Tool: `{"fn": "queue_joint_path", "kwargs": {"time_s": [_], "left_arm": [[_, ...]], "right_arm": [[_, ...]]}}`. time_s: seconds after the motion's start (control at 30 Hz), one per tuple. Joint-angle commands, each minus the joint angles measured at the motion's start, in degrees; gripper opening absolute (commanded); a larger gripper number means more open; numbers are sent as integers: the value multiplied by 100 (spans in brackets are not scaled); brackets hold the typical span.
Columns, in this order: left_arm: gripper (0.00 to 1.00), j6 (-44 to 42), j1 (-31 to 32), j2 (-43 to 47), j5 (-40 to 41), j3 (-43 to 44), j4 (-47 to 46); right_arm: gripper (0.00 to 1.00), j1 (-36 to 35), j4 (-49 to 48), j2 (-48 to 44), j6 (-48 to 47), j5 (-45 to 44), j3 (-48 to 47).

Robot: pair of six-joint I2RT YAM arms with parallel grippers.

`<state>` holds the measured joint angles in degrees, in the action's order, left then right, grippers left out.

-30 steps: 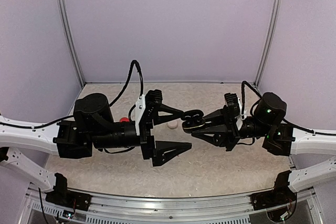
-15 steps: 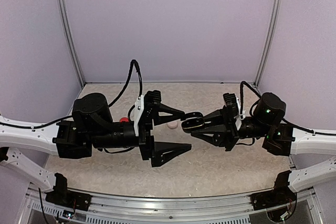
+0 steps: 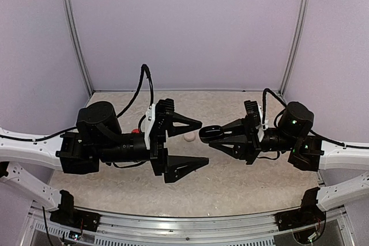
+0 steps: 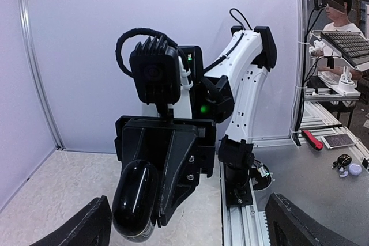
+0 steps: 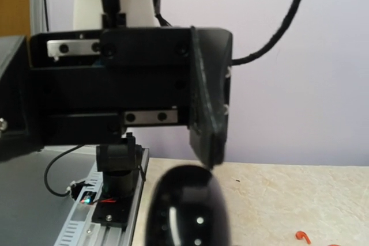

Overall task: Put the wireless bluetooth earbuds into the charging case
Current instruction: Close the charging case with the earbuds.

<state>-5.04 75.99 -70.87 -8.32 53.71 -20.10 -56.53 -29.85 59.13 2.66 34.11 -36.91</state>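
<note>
From my remote station, I saw the right gripper [image 3: 219, 133] clamped narrow on a glossy black oval charging case [image 3: 206, 133], which it held above the beige speckled tabletop [image 3: 242, 182]. In the left wrist view, the case stood on end between the 2 black fingers, and its rounded lower end poked out below them. I could not tell whether its lid was up or down.

The left gripper [image 3: 204, 142] faced the right one from across the middle of the table. Its 2 fingers were spread wide with nothing between them. The far finger [image 3: 185, 123] pointed toward the case and came close to it without touching. The near finger [image 3: 187, 166] sat well below the case in the top view.

A small pale pinkish round disc lay on the tabletop. In the top view it was just left of the case and between the left gripper's 2 fingers, though it was too small for me to make out what it was. A red-orange piece [image 3: 140, 125] showed at the far side of the left wrist and was mostly hidden by the arm. The right wrist camera showed 1 tiny red-orange curved earbud [image 5: 302, 236] lying on the table to the right of the case.
</note>
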Motion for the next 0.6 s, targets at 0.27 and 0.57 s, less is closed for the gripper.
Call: {"fn": "queue_joint_path", "kwargs": {"time_s": [0.27,0.57], "left_arm": [[99,283,-27,223,1004,-308,-336],[99,1322,-873,311,1272,-437,-132]], "right_arm": [[0,495,354,11,724,-546,-186],[0,1797,1141,417,1361,-327,-462]]}}
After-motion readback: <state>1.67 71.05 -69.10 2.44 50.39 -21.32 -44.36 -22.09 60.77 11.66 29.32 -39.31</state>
